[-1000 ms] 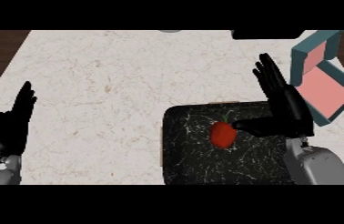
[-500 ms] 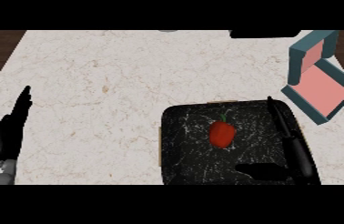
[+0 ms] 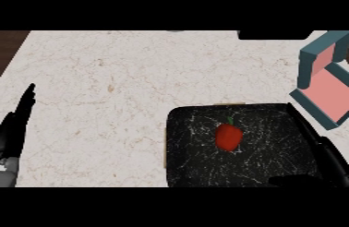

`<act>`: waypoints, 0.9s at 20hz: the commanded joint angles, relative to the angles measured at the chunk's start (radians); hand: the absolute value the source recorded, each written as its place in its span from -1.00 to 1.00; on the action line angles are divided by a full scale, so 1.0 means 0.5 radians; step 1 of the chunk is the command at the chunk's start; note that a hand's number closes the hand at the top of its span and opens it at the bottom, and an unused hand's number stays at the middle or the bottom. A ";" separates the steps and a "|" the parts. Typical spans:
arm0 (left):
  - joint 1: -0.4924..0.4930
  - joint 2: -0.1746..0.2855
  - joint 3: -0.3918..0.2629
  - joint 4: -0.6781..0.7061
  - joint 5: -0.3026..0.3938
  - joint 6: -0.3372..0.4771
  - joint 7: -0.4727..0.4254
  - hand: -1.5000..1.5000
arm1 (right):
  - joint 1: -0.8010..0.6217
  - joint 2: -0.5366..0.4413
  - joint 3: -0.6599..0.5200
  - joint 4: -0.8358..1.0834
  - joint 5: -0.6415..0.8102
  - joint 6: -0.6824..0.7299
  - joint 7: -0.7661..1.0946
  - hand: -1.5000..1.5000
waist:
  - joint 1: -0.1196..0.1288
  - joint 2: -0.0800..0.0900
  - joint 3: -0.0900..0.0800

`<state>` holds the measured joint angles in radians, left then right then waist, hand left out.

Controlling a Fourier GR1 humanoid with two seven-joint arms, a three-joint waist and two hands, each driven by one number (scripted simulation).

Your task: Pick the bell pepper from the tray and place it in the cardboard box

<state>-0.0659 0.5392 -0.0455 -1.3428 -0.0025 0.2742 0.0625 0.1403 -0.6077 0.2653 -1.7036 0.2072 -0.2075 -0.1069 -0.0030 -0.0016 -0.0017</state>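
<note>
A red bell pepper (image 3: 229, 136) with a green stem lies in the middle of a black speckled tray (image 3: 197, 161) at the lower right. The box (image 3: 326, 78), teal outside and pink inside, stands open at the right edge. My right hand (image 3: 319, 152) lies along the tray's right side, fingers straight and pointing away, thumb stretched left near the bottom; it is apart from the pepper and holds nothing. My left hand (image 3: 15, 129) rests open at the left edge, fingers up.
The pale marble counter (image 3: 123, 83) spreads left of the tray and behind it. A dark object (image 3: 273, 34) sits at the far edge, top right. Brown floor shows past the counter's top left corner.
My right hand has drawn back toward the lower edge, from beside the pepper to the tray's right rim. The view has shifted a little. The pepper has stayed on the tray.
</note>
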 commanded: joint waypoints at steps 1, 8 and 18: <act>-0.037 0.008 0.006 -0.041 -0.021 -0.004 0.045 0.00 | -0.139 -0.277 0.008 -0.113 0.111 0.269 0.377 -1.00 | 0.020 0.002 -0.001; -0.064 -0.063 -0.024 0.036 -0.078 -0.006 0.016 0.00 | -0.485 -0.314 0.224 -0.158 0.115 0.799 0.984 -1.00 | 0.039 0.008 0.000; 0.035 -0.083 0.077 -0.145 -0.087 -0.095 0.104 0.00 | -0.877 0.091 0.321 0.060 0.201 1.187 1.440 -1.00 | 0.024 0.001 0.004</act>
<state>-0.0969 0.5015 -0.0180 -1.3233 -0.0438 0.2397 0.0678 -0.2712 -0.6015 0.4229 -1.7028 0.2688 0.3289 0.5672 0.0110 0.0010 -0.0007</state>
